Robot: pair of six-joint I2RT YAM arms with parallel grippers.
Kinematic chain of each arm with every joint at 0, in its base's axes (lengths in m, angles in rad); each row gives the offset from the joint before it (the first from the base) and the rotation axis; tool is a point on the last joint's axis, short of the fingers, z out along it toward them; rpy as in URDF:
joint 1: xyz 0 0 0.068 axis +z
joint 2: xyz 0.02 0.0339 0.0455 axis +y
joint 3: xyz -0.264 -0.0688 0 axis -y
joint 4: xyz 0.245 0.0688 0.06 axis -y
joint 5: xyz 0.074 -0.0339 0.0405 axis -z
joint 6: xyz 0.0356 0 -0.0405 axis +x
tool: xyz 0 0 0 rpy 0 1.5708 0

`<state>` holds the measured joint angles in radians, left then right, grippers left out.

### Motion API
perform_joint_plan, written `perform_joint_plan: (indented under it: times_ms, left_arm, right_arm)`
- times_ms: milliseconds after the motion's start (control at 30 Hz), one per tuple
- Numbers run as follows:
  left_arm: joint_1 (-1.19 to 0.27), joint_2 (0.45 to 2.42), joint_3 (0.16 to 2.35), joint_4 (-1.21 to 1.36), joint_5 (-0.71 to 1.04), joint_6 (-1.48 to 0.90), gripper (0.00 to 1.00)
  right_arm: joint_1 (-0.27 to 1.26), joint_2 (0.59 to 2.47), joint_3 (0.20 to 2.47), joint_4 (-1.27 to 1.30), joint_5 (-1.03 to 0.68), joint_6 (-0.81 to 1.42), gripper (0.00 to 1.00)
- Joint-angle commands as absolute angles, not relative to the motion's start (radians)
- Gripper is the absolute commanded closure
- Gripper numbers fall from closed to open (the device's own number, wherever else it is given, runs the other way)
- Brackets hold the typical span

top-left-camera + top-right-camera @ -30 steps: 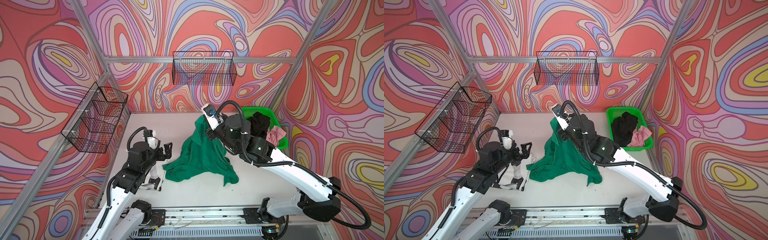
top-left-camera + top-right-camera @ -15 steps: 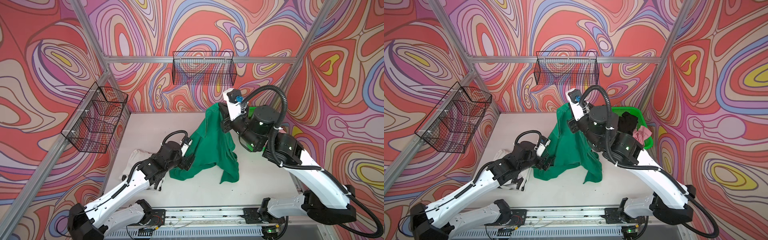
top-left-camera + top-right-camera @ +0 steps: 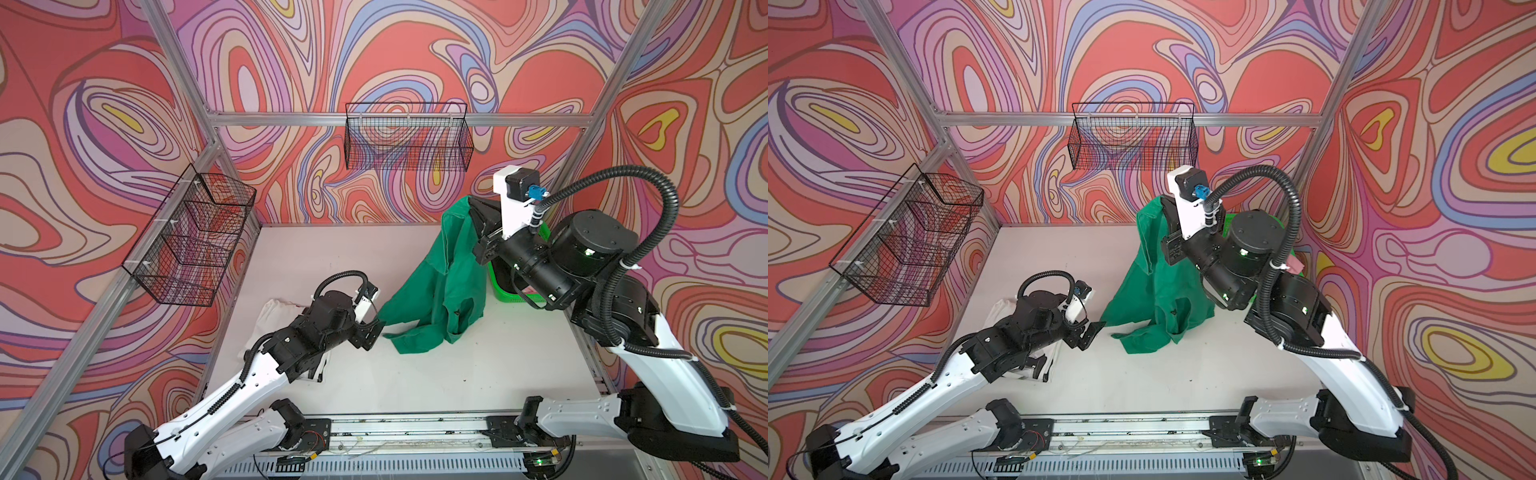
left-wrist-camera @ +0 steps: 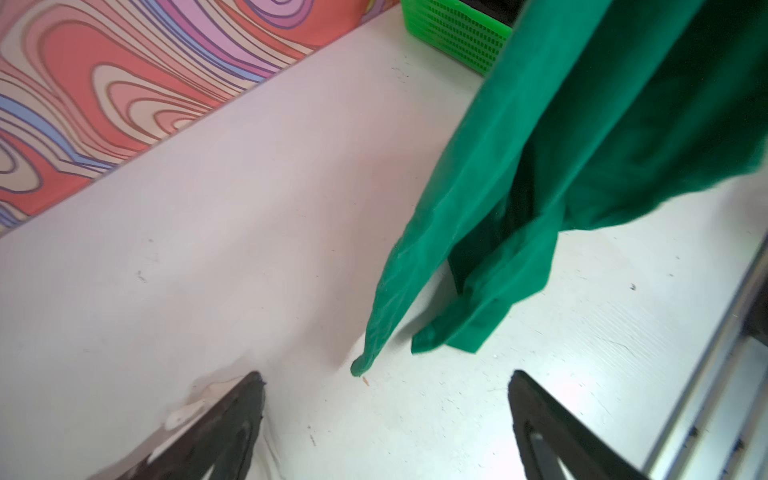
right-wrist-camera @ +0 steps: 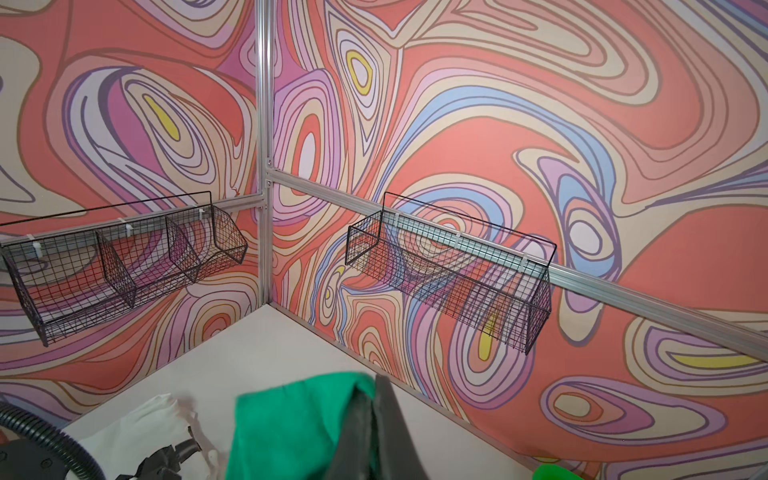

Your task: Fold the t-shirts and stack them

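Right gripper (image 3: 475, 208): clamped shut on the top edge of the dark green t-shirt (image 3: 451, 274), right of centre in both top views. The shirt hangs from this grip, and its lower folds rest on the white table (image 3: 332, 257).

Left gripper (image 3: 371, 332): jaws spread wide, holding nothing, at centre frame just beside the shirt's lower left corner.

White t-shirt (image 3: 272, 311): on the table under the left arm, lower left.

Green basket (image 3: 505, 291): behind the right arm.

Black wire baskets (image 3: 407, 141) hang on the swirl-patterned walls (image 3: 124, 124).
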<state>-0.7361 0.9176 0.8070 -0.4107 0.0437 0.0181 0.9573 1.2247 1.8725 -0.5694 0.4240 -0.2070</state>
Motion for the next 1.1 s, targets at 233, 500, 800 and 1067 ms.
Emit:
perform_joint_plan:
  times_ms: [233,500,800,1067]
  left_arm:
    - [-0.766,1.062,0.779,-0.438,0.248,0.067,0.01]
    - [-0.765,1.158,0.774,-0.407,0.257,0.092,0.08]
    - [-0.764,1.173,0.765,-0.395,0.258,0.103,0.5]
    - [-0.765,1.21,0.788,-0.413,0.314,0.122,0.81]
  right_arm:
    - [0.954,1.184,1.933,-0.592,0.339,-0.204,1.0]
    - [0.956,1.148,1.901,-0.588,0.285,-0.199,1.0]
    - [0.956,1.112,1.899,-0.583,0.244,-0.198,1.0]
    - [0.955,1.098,1.907,-0.583,0.221,-0.191,1.0]
